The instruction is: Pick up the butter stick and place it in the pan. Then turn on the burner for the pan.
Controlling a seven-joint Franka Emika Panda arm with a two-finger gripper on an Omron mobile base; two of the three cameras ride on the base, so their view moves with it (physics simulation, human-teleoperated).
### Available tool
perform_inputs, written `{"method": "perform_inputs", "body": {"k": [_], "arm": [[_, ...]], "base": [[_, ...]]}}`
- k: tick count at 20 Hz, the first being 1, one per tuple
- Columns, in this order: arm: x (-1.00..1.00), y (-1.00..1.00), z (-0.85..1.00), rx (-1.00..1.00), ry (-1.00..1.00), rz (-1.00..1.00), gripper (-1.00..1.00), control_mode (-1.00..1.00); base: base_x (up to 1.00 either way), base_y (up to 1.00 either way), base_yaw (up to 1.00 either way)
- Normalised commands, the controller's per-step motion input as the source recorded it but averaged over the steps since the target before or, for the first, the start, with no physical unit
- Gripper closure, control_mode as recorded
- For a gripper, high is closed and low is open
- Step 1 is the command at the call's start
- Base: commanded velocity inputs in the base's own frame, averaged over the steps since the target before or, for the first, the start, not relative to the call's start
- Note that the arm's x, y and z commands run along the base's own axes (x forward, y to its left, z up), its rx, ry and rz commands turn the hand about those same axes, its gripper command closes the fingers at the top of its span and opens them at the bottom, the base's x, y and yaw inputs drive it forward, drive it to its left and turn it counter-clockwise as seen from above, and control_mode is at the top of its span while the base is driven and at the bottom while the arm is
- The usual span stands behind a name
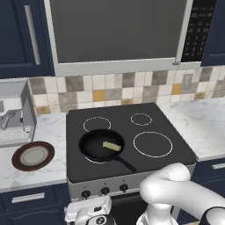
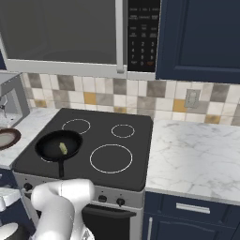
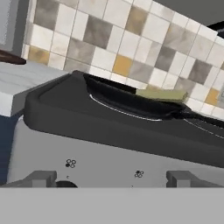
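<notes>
Left base view: butter stick (image 1: 111, 146) already lies inside the pan (image 1: 101, 145), centre-left of the frame, its long axis running left-right with a slight tilt. Pan sits on the front-left burner (image 1: 97, 160), whose white ring peeks out under the pan's lower edge; the handle points toward the lower right of the frame. Three knobs (image 1: 105, 190) line the stove's front panel just below the pan. The pincer (image 1: 93, 217) is low at the bottom edge, under the panel, left of the arm's white elbow. Brown-rimmed plate (image 1: 33, 156) sits on the desk (image 1: 48, 132) at left, not involved.

Right base view: same layout seen from further right — pan (image 2: 59, 146) with butter (image 2: 63, 148) at left of frame, knobs (image 2: 120, 202) along the front panel below the cooktop. The arm's white bulk covers the lower left.

Hand view: camera looks at the stove front from slightly above cooktop level. Pan rim (image 3: 131, 99) and butter (image 3: 161, 94) sit above the cooktop edge in the upper middle; two small burner markings (image 3: 71, 163) show on the grey panel. Two grey stubs at the bottom, well apart, look like the finger tips (image 3: 42, 178) — pincer released, holding nothing.

Judgement: placing looks done; the knob step is left. The panel lies straight ahead of the pincer and just above it, so the next move turns on picking the knob that maps to the front-left ring.
</notes>
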Motion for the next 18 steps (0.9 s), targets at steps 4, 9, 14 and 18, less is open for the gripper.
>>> {"method": "perform_inputs", "body": {"k": [4,9,14,18], "arm": [[0.30,0.00,-0.22,0.13,-0.02,0.01,-1.00,-1.00],[0.24,0.02,-0.32,0.01,-0.09,0.00,-1.00,-1.00],[0.14,0.10,-0.35,0.00,-0.10,0.00,-1.00,-1.00],[0.00,0.13,-0.09,0.00,0.00,0.00,-1.00,-1.00]], "base": [[0.00,0.00,0.00],[0.00,0.00,0.00],[0.00,0.00,0.00],[0.00,0.00,0.00]]}}
